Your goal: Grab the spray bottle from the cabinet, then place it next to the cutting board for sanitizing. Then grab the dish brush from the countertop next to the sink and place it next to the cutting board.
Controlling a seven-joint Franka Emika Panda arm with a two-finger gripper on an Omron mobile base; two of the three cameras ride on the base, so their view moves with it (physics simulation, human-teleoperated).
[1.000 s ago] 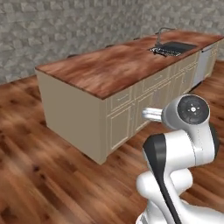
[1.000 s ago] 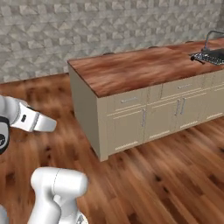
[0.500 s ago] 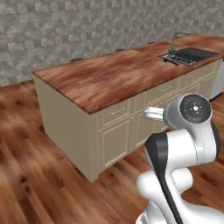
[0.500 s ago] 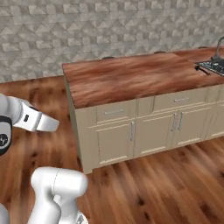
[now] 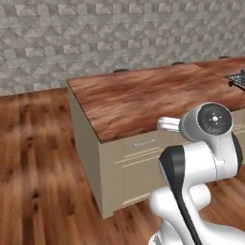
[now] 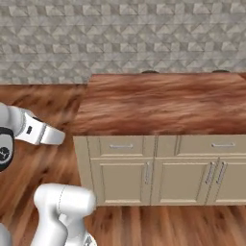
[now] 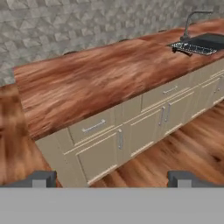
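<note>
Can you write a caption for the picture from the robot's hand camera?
Open gripper looks over the reddish-brown countertop and beige cupboards, with the sink and faucet far off.

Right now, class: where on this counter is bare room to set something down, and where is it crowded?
The countertop lies bare from its near corner above the drawers across to the sink. Crowding is at the far right end, around the basin and faucet.

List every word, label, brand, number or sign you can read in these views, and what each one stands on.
None: no readable text in these views.
The reddish-brown wood-grain countertop carries no writing.
The low beige panelled cupboards show metal handles and no labels.
The grey patterned stone wall has no sign.
The dark recessed sink bears no legible mark.
</note>
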